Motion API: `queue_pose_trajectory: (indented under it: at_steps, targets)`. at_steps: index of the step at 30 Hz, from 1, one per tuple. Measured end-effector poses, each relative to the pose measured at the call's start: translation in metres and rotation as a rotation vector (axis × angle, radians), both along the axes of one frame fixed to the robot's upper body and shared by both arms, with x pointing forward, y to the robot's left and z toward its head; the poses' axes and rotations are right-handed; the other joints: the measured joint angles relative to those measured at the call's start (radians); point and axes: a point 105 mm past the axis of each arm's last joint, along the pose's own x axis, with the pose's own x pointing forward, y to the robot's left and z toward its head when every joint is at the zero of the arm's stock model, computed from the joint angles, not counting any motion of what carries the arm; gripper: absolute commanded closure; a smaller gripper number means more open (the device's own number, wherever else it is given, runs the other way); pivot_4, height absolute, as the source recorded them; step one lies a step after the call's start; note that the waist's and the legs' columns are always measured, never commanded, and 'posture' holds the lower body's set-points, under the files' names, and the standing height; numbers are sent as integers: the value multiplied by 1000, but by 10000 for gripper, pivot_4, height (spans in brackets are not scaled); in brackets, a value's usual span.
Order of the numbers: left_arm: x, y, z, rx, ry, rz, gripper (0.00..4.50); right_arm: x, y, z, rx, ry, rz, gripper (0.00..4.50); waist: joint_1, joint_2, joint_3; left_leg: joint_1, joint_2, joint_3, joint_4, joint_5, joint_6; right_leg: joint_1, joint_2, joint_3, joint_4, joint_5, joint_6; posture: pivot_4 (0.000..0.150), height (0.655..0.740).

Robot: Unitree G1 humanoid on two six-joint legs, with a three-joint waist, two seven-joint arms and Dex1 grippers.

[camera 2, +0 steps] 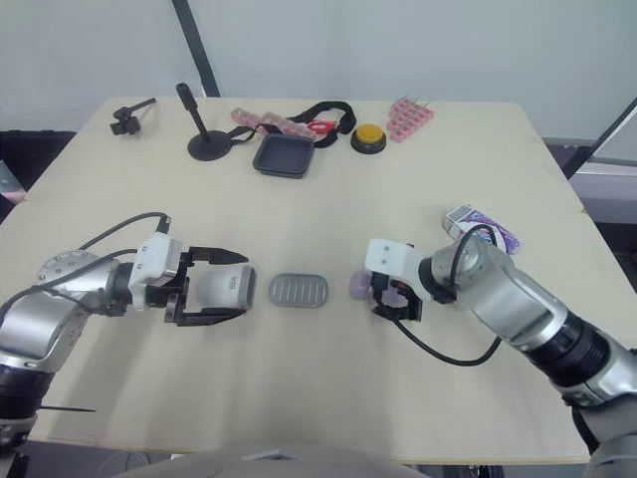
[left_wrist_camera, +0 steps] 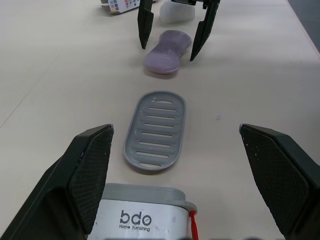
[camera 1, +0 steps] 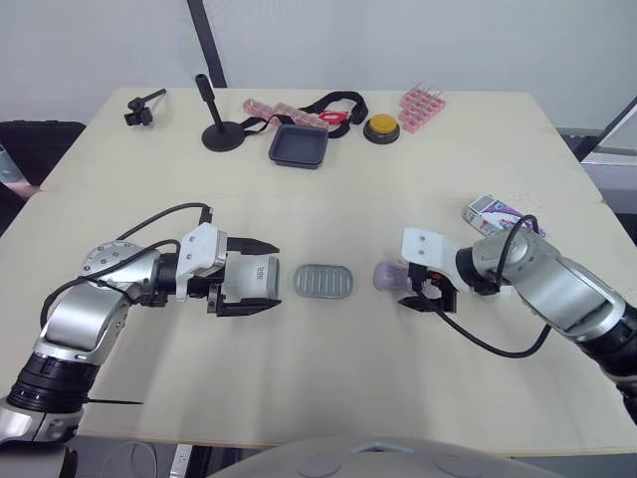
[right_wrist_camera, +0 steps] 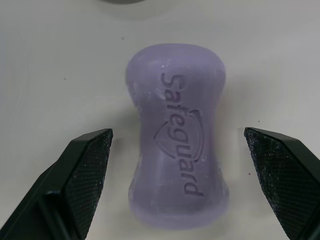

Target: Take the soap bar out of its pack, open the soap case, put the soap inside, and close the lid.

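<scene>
Right fingers (right_wrist_camera: 85, 170) are spread wide and gripping nothing, with the purple soap bar (right_wrist_camera: 175, 150) lying bare on the bench (left_wrist_camera: 50, 75) between them, clear of both. Left fingers (left_wrist_camera: 90, 170) gape as well, the white soap case (left_wrist_camera: 145, 210) sitting between them near their base. Just past their tips lies the grey slatted tray (left_wrist_camera: 156, 130).

Soap case (left_wrist_camera: 145, 217): cut off at the wrist view's edge (lettering readable)
Soap pack (camera 1: 493, 209): near edge behind right arm (camera 1: 523, 267)

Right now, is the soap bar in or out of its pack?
Out: the soap bar lies bare on the table, its embossed lettering showing.
</scene>
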Motion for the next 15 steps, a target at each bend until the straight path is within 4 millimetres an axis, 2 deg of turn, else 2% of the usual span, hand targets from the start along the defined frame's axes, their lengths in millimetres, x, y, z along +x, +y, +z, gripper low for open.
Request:
queue_pose_trajectory:
  at_steps: [5, 6, 8, 11, 15]
  targets:
    - [-1, -1, -3, -10, 8, 10, 2057, 2, 2, -2, -28, 15, -7, 0, 1, 0, 0, 0, 0, 0, 0, 0, 0, 0, 0, 0, 1, 0, 0, 1500, 7400]
    - [-1, -1, -3, -11, 7, 12, 23, 2, 2, -3, -29, 17, -8, 2398, 1, 0, 0, 1, 0, 0, 0, 0, -1, 0, 0, 0, 1, 0, 0, 1500, 7400]
    - [0, -1, -3, -13, 6, 18, 0, 1, 2, -3, -32, 27, -3, 6392, 2, 0, 0, 1, 0, 0, 0, 0, -1, 0, 0, 0, 1, 0, 0, 1500, 7400]
    - [0, -1, -3, -14, 6, 23, 0, -1, 3, -5, -35, 44, 7, 16323, 2, 0, 0, 1, 0, 0, 0, 1, -1, 1, 0, 0, 2, 0, 0, 1500, 7400]
    - [0, -1, -3, -16, 6, 26, 0, -3, 4, -5, -43, 37, 21, 16323, 2, 0, 0, 3, 0, 0, 0, 1, -2, 1, 0, 1, 3, 0, 0, 1500, 7400]
